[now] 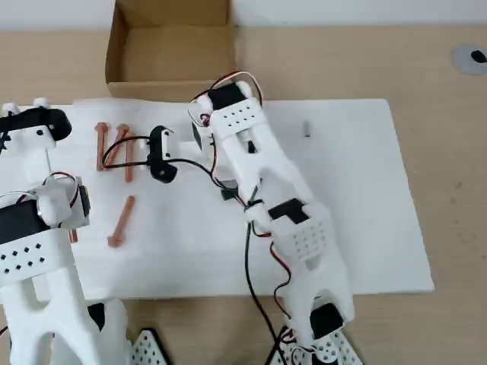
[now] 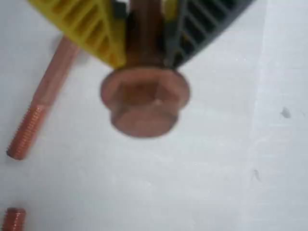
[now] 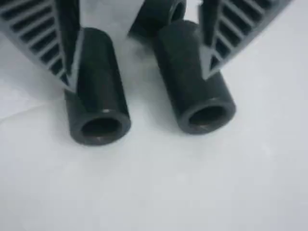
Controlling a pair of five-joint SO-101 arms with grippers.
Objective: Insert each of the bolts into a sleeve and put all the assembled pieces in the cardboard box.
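my left gripper (image 2: 144, 55) was clenched on a bolt (image 2: 144, 101); my right gripper (image 3: 139, 77) stood released near two sleeves (image 3: 195, 82).

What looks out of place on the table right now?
Nothing looks spilled or damaged. One copper bolt lies slanted on the white mat, apart from the other copper bolts grouped nearer the brown cardboard box.

Black sleeves (image 3: 197, 91) crowd the gap between the right fingers (image 3: 36, 29).

Copper bolts (image 1: 122, 220), black sleeves (image 3: 197, 91), open box (image 1: 175, 57)
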